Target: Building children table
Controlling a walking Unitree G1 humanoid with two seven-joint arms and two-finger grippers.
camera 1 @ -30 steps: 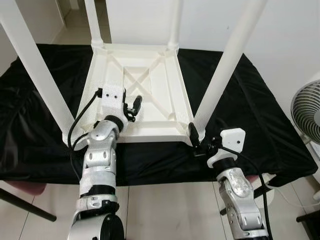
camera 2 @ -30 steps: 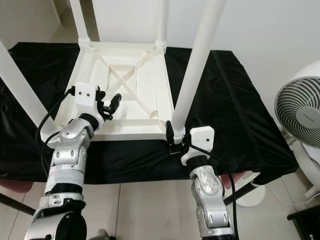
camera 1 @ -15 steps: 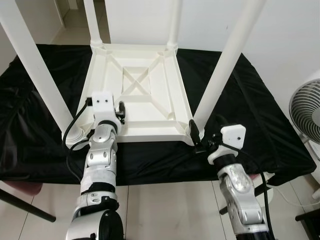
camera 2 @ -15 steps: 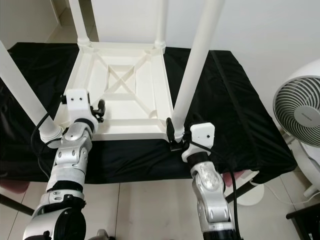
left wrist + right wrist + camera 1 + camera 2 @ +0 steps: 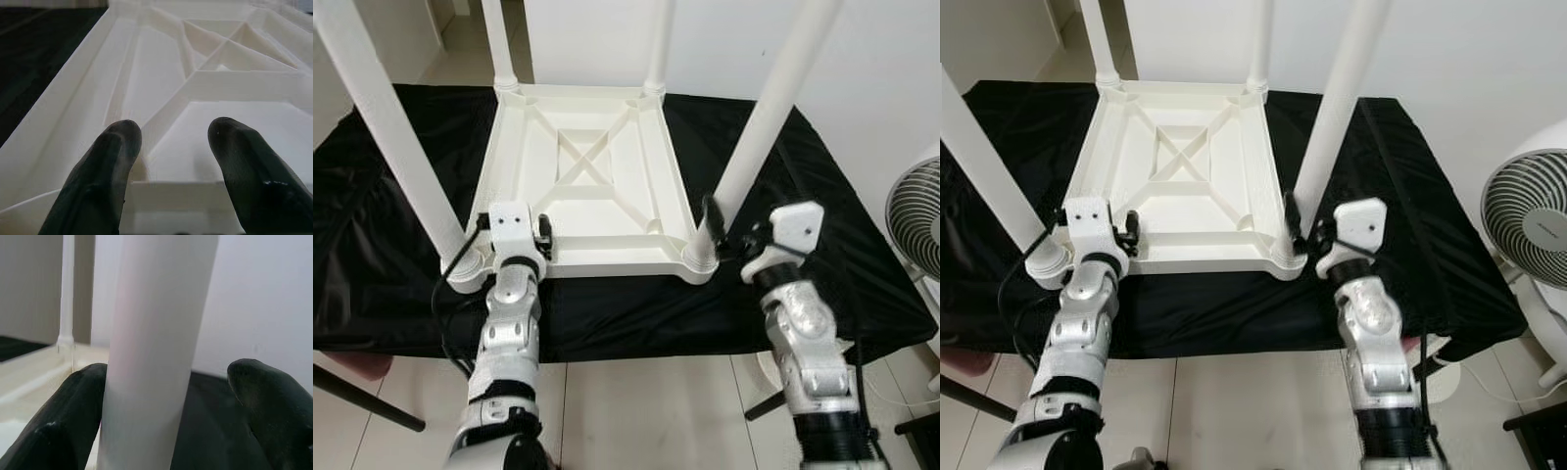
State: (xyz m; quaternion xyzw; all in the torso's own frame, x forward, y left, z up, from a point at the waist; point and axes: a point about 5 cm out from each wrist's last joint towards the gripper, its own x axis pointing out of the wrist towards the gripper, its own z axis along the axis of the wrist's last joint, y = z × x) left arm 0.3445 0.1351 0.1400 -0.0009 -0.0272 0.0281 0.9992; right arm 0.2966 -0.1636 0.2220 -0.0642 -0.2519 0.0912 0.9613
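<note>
From the head cameras you have one white plastic children's table [image 5: 592, 186] lying upside down on a black cloth [image 5: 822, 206], its ribbed underside up, with a cross brace in the middle. Four white round legs rise from its corners: two near ones, the near left leg [image 5: 396, 147] and the near right leg [image 5: 759, 127], and two far ones [image 5: 499, 44]. One fan [image 5: 1528, 220] stands off to your right.

Your left gripper [image 5: 543, 235] sits at the table's near edge, just beside the near left leg's socket. Your right gripper [image 5: 720, 230] is partway up the near right leg, one black finger against it.

In the left wrist view you see two black fingertips [image 5: 110, 147] parted, over the near rim of the table, nothing held between them.

In the right wrist view the near right leg [image 5: 156, 347] stands upright between the two fingers [image 5: 73, 411]. One finger touches it; the other stands clear, so the pincer is wide and not clamped.
</note>
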